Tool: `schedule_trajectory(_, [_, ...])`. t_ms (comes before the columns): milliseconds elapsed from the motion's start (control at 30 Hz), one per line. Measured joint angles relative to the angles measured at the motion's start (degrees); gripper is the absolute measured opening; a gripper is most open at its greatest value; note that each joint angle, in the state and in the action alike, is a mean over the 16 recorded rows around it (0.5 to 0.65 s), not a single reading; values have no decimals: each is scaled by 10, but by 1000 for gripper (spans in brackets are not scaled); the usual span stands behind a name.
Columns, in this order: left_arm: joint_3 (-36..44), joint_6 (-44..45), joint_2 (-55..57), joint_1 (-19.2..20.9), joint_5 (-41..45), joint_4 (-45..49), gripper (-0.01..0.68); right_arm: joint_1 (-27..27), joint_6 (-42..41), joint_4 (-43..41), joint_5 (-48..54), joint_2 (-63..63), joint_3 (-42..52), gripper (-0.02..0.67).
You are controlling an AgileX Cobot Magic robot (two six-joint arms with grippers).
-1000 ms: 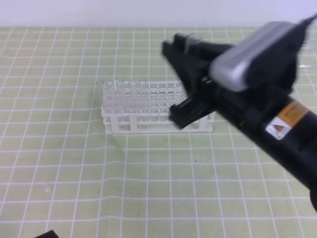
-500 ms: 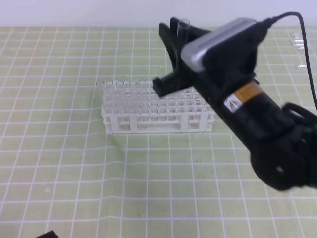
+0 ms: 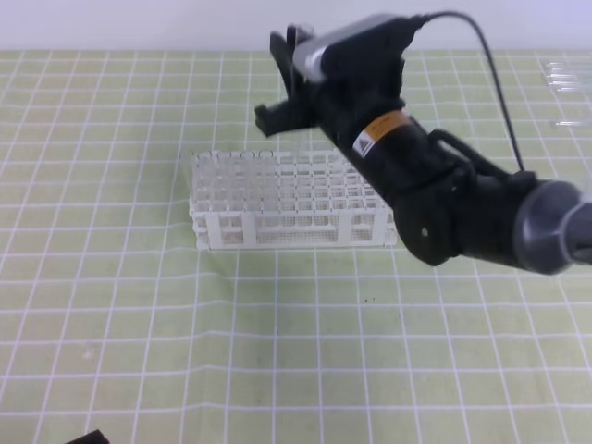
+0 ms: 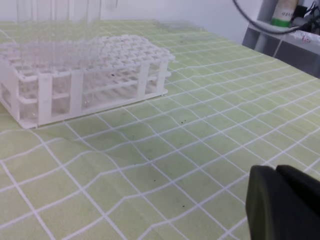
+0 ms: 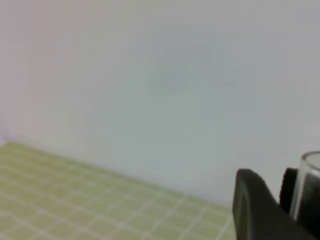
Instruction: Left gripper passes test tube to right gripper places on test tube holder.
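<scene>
We see only the tube's rim (image 5: 313,165), cut off at the edge; the right gripper (image 4: 285,205) shows as a blur.

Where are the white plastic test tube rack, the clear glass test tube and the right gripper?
White plastic test tube rack (image 3: 277,236), exterior high view, front wall.
Clear glass test tube (image 5: 309,185), right wrist view, upper wall.
Right gripper (image 3: 282,79), exterior high view, between jaws.

Test tube holder (image 3: 291,199) blocks mat centre; right arm (image 3: 444,199) overhangs its right end.
</scene>
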Motion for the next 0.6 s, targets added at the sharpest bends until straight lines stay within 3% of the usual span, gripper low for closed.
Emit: schedule_trajectory(600, [1,0,-1,0,1,3,-2,-32,77,-70,-51,88,-38,85])
